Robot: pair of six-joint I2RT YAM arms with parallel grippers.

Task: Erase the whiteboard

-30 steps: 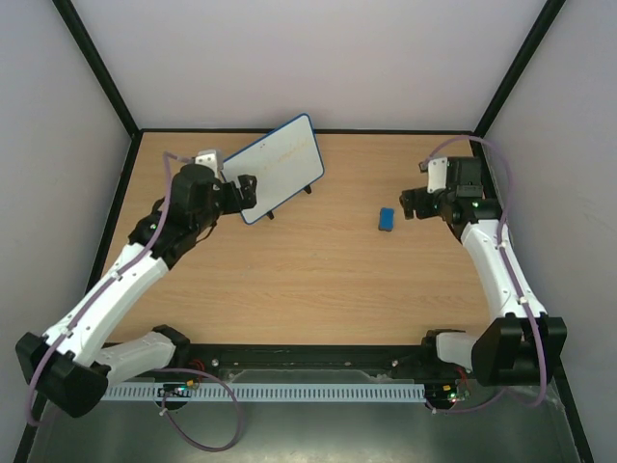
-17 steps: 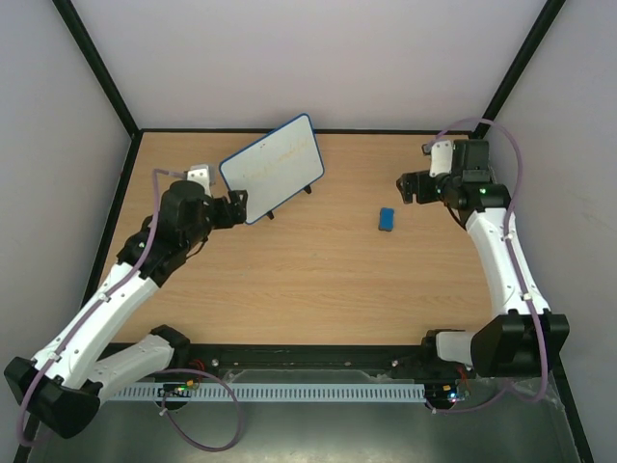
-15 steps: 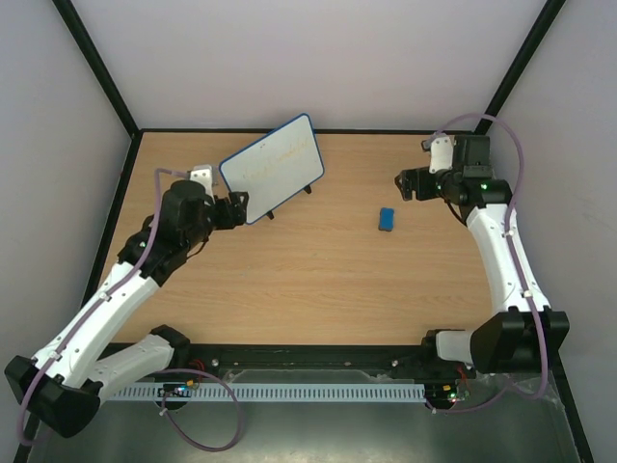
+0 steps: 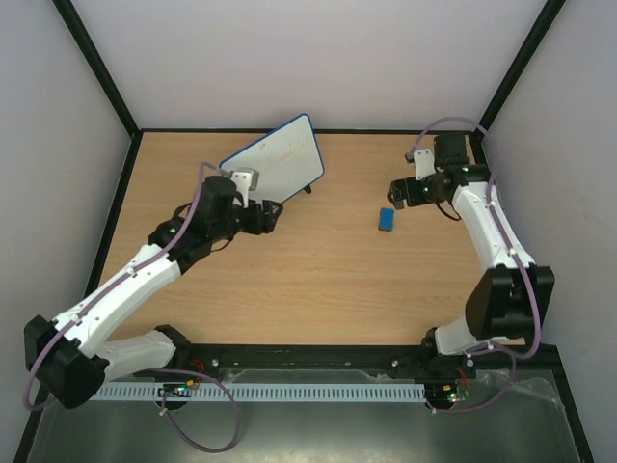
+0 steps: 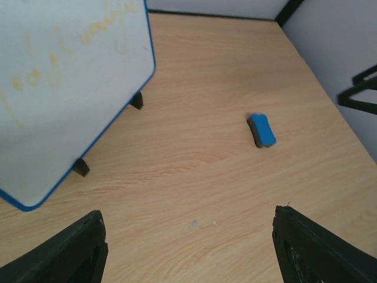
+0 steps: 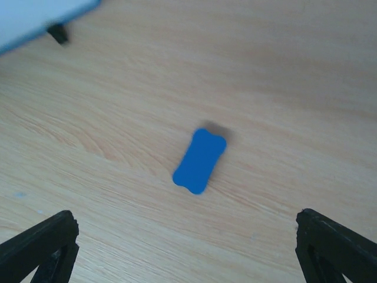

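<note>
The whiteboard [image 4: 275, 164] is seen left of centre in the upper part of the top view. It is propped at a tilt on small black feet on the desk [image 4: 308, 289], and faint yellowish scribbles are visible on its face. The left claw [image 4: 263, 218] is held just below the board's lower edge in the frame, its jaws spread wide with nothing between them. A small blue eraser [image 4: 387, 219] is laid flat on the desk right of centre, well apart from the board. The right claw [image 4: 398, 191] is placed just above the eraser in the frame, likewise spread wide and empty.
</note>
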